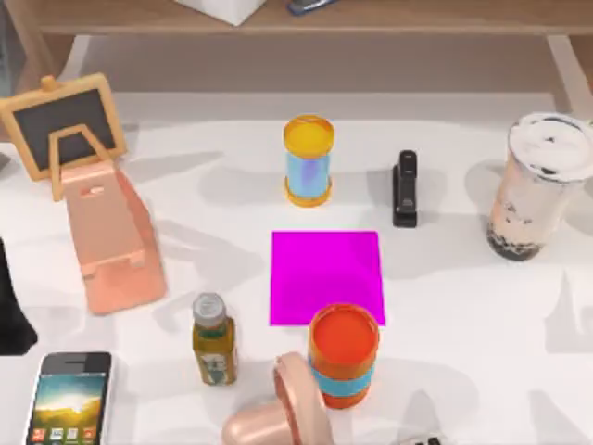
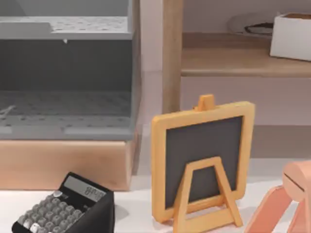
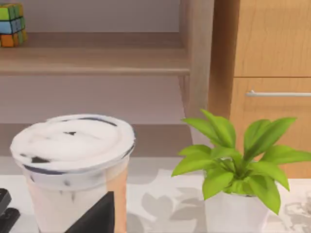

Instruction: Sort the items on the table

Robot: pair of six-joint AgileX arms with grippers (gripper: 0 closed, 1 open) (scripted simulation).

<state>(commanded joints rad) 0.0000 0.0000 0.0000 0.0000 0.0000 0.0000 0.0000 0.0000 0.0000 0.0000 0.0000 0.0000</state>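
The milk tea cup (image 1: pixel 537 185) stands upright at the table's (image 1: pixel 463 306) right side, white lid on and dark pearls at its bottom. In the right wrist view the cup (image 3: pixel 73 160) is close, with a dark part of my right gripper (image 3: pixel 95 216) low in front of it. The smartphone (image 1: pixel 69 399) lies flat at the front left, colourful screen up. A dark part of my left arm (image 1: pixel 11 306) shows at the left edge, just behind the phone.
A magenta mat (image 1: pixel 326 264) lies mid-table. Around it stand a yellow-blue can (image 1: pixel 308 159), a black stapler (image 1: pixel 405 188), an orange can (image 1: pixel 344 355), a small bottle (image 1: pixel 213 341) and pink stands (image 1: pixel 111 246). A chalkboard easel (image 2: pixel 201 160), a calculator (image 2: pixel 68 206) and a potted plant (image 3: pixel 233 179) stand at the back.
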